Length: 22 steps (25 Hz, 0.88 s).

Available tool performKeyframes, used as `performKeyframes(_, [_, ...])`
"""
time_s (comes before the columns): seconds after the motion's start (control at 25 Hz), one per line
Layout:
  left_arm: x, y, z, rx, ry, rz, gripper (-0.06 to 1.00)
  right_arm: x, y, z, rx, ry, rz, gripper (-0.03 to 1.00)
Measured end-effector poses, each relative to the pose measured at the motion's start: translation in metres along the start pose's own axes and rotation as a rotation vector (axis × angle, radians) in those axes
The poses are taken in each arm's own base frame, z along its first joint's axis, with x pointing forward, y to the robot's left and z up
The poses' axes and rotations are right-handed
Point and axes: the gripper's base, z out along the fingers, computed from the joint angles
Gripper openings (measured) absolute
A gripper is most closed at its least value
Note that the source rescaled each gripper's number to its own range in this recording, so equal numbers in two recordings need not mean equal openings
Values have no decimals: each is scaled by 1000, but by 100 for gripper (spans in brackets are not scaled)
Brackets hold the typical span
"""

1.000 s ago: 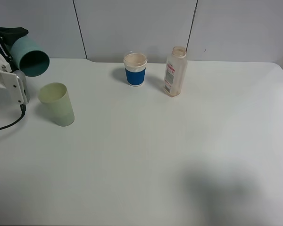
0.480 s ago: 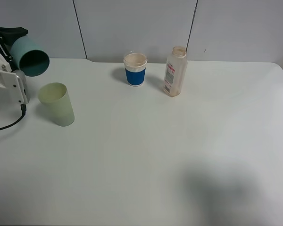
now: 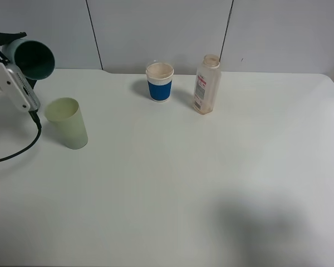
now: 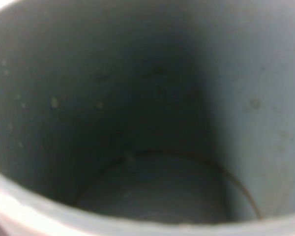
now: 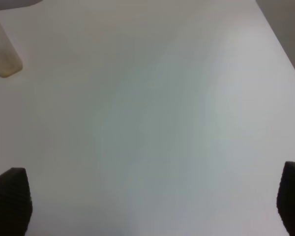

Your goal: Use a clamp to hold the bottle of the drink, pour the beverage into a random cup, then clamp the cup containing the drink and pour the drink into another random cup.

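The left tool [image 3: 19,55] is closed around the plain teal-green plastic tumbler [image 3: 30,57], holding it tipped on its side in the air at the left edge of the white bench [image 3: 183,183], its dark mouth turned toward the room and sitting above and a little behind the pale yellow-green plastic tumbler [image 3: 68,122], which stands upright just below. Judging by this pose, the pour into the pale tumbler is at or near its end, and doing it well means keeping the teal rim over the pale mouth until the last drops fall, then righting the cup smoothly so nothing lands on the bench. The left wrist view looks straight down the teal tumbler's dark inside [image 4: 147,118] and shows only droplets clinging to the wall and a bare bottom, no pool of brown drink, which the high view cannot reveal. The right tool [image 5: 152,201] hangs wide open and empty over bare bench. Farther back stand the blue-sleeved white paper cup [image 3: 160,82] and the small clear squarish plastic bottle [image 3: 207,84], both upright, near each other but apart.
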Motion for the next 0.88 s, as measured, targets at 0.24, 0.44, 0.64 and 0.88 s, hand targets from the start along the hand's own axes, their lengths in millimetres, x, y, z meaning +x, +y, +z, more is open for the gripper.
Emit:
performKeyframes(0.24, [0, 0, 0, 0, 0, -358, 0, 0, 0, 0, 0, 0, 0, 100])
performKeyframes(0.44, [5, 1, -3, -8, 18, -519, 0, 0, 0, 0, 0, 0, 0, 100])
performKeyframes(0.64, [11, 1, -7, -13, 32, -747, 0, 0, 0, 0, 0, 0, 0, 100])
performKeyframes(0.88, [14, 0, -9, -12, 38, -934, 0, 0, 0, 0, 0, 0, 0, 100])
